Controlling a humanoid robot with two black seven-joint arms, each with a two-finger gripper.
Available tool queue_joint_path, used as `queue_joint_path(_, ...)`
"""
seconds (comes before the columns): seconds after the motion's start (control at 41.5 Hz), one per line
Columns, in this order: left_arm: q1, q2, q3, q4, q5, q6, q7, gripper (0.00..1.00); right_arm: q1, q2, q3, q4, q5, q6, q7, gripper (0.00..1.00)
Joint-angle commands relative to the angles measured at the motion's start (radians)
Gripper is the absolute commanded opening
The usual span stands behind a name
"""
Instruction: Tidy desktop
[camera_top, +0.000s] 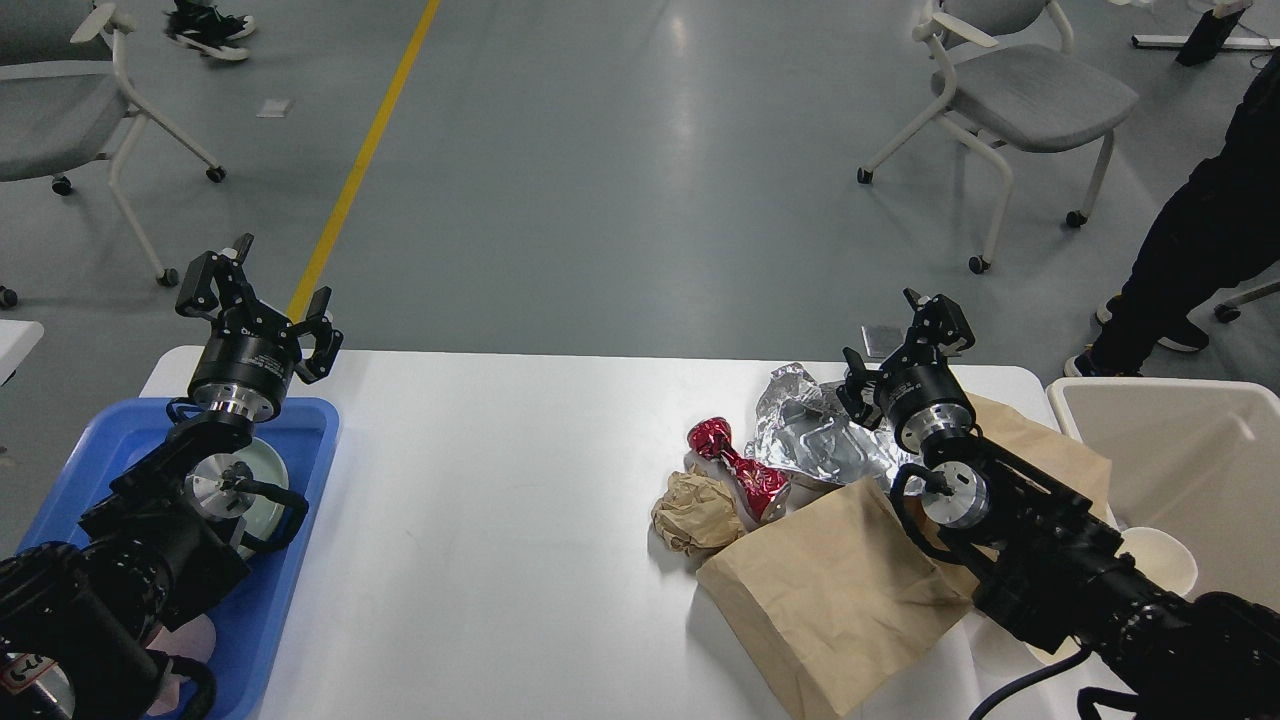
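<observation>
The white desktop (480, 520) carries litter on its right half: a crumpled brown paper ball (697, 512), a red foil wrapper (740, 468), crinkled silver foil (815, 430) and a flat brown paper bag (850, 590). My right gripper (900, 345) hovers open and empty over the far edge, just right of the silver foil, with its arm lying across the bag. At the far left corner my left gripper (262, 305) is open and empty above the far end of the blue tray (300, 420).
A white plate (265, 468) lies in the tray, partly hidden by my left arm. A beige bin (1180, 450) stands off the table's right end, with a white paper cup (1160, 565) beside my right arm. Chairs and a person stand beyond.
</observation>
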Motion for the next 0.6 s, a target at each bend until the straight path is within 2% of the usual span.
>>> queue_joint_path(0.0,0.001,-0.002,-0.001,0.000,-0.002,-0.002,-0.041,0.97,-0.001,0.000,0.001,0.000,0.000,0.000,0.000,1.00)
queue_joint_path(0.579,0.001,-0.002,-0.001,0.000,-0.002,-0.002,-0.045,0.97,0.000,0.000,0.001,0.000,0.000,0.000,0.000,1.00)
